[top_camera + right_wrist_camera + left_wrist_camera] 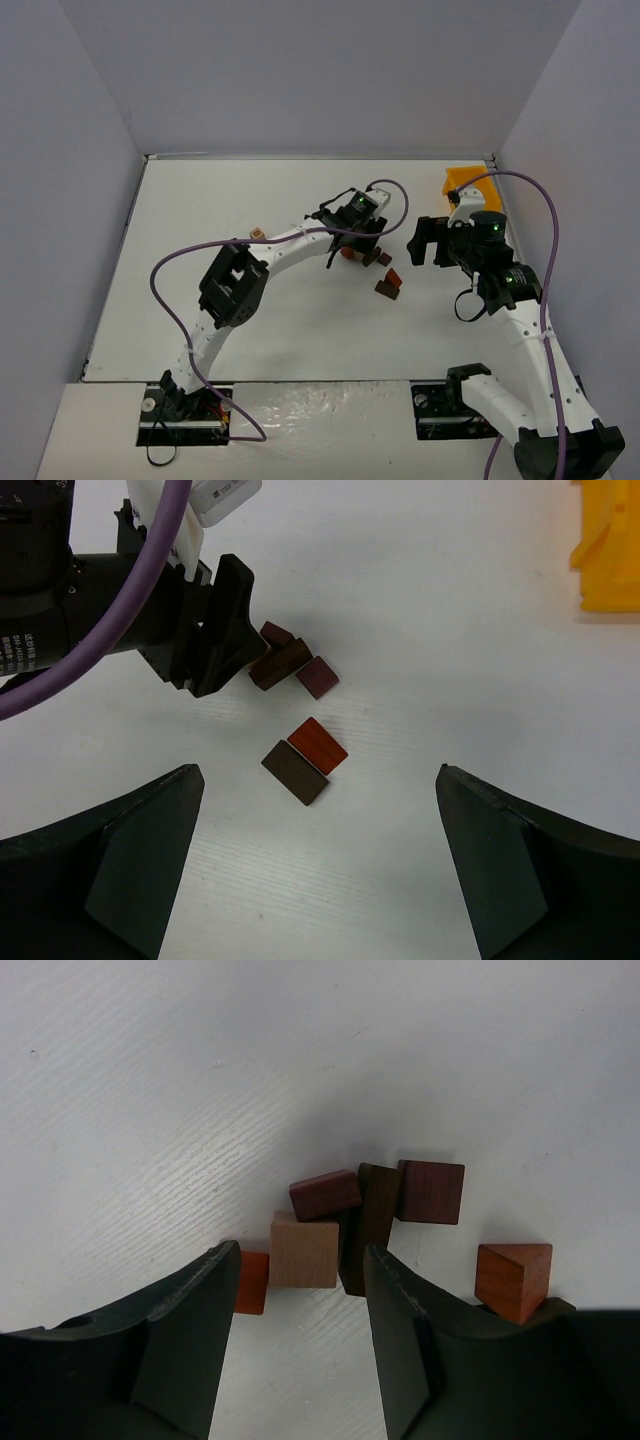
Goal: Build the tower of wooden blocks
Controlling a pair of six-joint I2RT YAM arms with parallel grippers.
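Several wood blocks lie loose on the white table. In the left wrist view a light tan cube [304, 1250] sits just beyond my open left gripper [300, 1256]. An orange-red piece [252, 1282], a reddish-brown piece [325, 1194], a dark brown bar [368, 1222], a maroon cube [431, 1191] and an orange-brown wedge [513, 1277] lie around it. My left gripper [345, 250] hangs over this cluster. My right gripper [318, 772] is wide open and empty, high above a red block [318, 745] and a dark brown block [294, 773] that lie side by side. No upright tower shows.
A yellow bin [470, 182] stands at the back right, and also shows in the right wrist view [606, 550]. A lone tan block [257, 233] lies beside the left arm's forearm. Grey walls enclose the table on three sides.
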